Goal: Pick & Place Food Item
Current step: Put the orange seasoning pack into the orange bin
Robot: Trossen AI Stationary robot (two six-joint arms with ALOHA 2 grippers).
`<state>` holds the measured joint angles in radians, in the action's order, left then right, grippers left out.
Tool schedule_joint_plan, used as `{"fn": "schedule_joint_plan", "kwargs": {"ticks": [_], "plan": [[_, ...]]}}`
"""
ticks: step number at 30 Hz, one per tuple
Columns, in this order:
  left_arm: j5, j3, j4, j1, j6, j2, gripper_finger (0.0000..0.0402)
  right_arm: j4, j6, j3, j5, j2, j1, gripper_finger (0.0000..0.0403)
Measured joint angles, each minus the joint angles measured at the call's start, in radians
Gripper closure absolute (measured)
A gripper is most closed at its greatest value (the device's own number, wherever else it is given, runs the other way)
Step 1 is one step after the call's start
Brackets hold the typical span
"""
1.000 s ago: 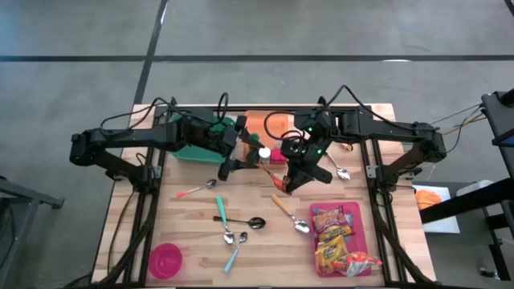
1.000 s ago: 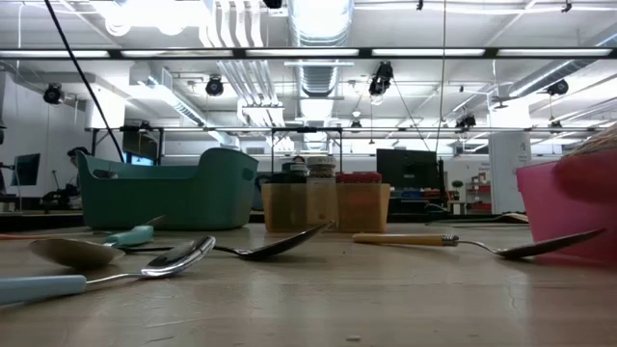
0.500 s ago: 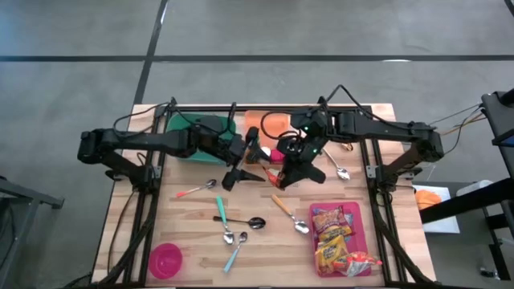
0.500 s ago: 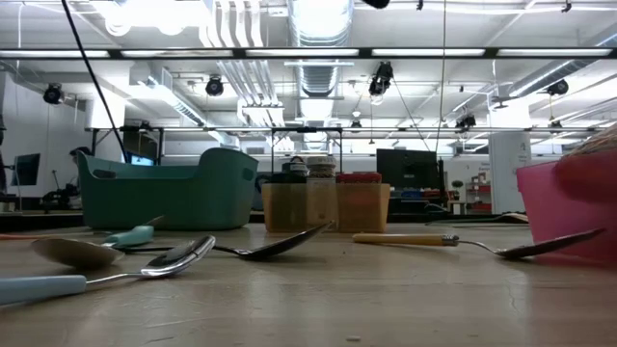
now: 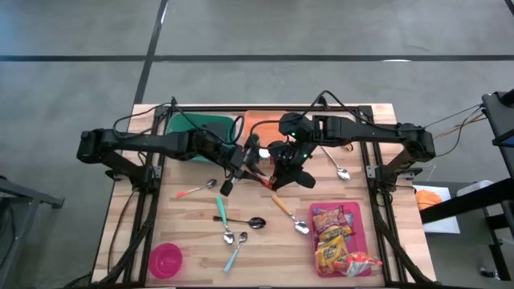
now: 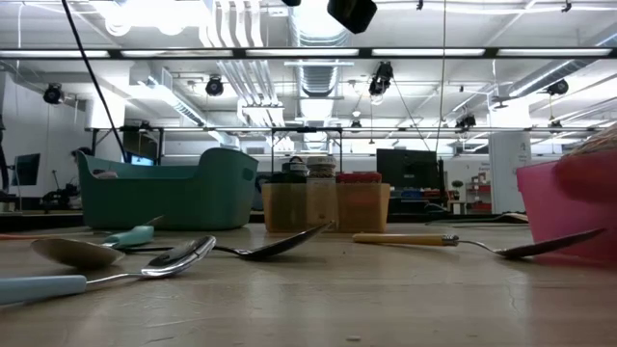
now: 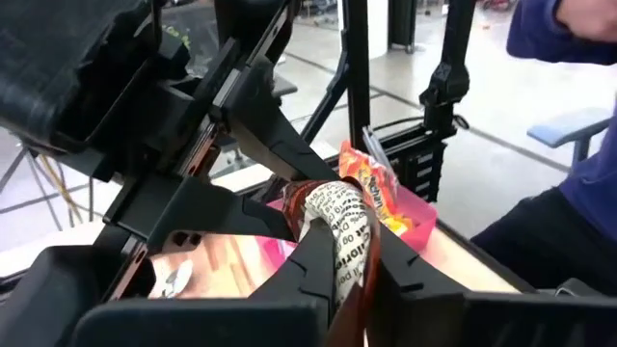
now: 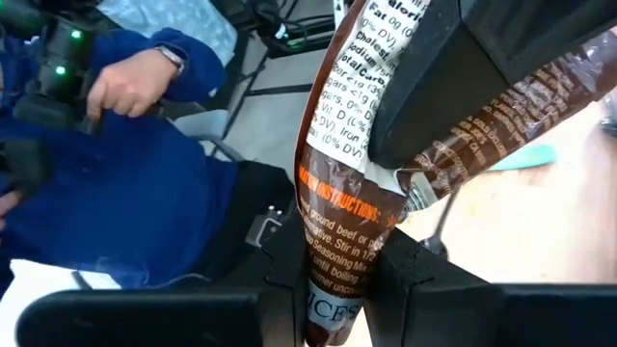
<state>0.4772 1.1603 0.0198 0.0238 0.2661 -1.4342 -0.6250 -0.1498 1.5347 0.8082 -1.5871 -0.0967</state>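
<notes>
While both grippers meet above the table's middle, most of the held thing is covered by them.

Seasoning packet [image 8: 339, 207]: a brown and orange printed pouch, held in the air between the two grippers; in the high view only a thin strip is seen [image 5: 263, 177], and its full length cannot be made out.

Left gripper [image 7: 339, 253]: fingers are closed on one end of the seasoning packet, whose white printed panel is wrapped over them; the packet's far end is hidden behind the other arm.

Right gripper [image 8: 337, 280]: fingers are clamped on the packet's lower edge; the label is cut off there, so the name cannot be read.

Pink tray [image 5: 363, 234]: set at the table's right front, snack bags inside.

Spoons [image 5: 227, 227]: scattered on the wood, below the packet.

Green bin [image 6: 166, 193]: at the table's far left.

Low view: only a dark arm part is caught at the upper edge; the packet is not seen.

Person [image 8: 116, 183]: in blue beyond the table, partly cut off.
</notes>
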Motion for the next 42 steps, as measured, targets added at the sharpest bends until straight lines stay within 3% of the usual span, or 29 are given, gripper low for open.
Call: {"fn": "schedule_joint_plan", "kwargs": {"ticks": [8, 16, 19, 23, 27, 30, 37, 42], "plan": [[-0.003, -0.001, 0.055, 0.000, -0.004, 0.026, 0.0385, 0.015, -0.080, 0.006, -0.035, -0.004, 0.000, 0.0335], [-0.028, 0.002, 0.222, -0.005, -0.066, 0.041, 0.0389, 0.077, -0.229, -0.004, -0.082, 0.003, 0.028, 0.0225], [-0.129, 0.003, 0.247, -0.004, -0.096, 0.057, 0.0389, 0.103, -0.239, -0.004, -0.083, 0.003, 0.039, 0.0173], [-0.346, 0.016, 0.283, -0.004, -0.207, 0.069, 0.0389, 0.060, -0.239, -0.004, -0.099, 0.004, 0.037, 0.0119], [-0.535, 0.114, 0.449, 0.003, -0.274, 0.058, 0.0389, -0.015, -0.234, -0.006, -0.109, 0.004, 0.037, 0.0086], [-0.621, 0.210, 0.597, 0.019, -0.283, 0.019, 0.0391, -0.053, -0.209, -0.006, -0.109, 0.004, 0.038, 0.0069], [-0.629, 0.381, 0.801, 0.147, -0.292, -0.068, 0.0391, -0.196, -0.091, -0.006, -0.109, 0.013, 0.040, 0.0042], [-0.541, 0.408, 0.869, 0.256, -0.269, -0.144, 0.0391, -0.332, -0.013, -0.006, -0.121, 0.015, 0.022, 0.0039]]}}
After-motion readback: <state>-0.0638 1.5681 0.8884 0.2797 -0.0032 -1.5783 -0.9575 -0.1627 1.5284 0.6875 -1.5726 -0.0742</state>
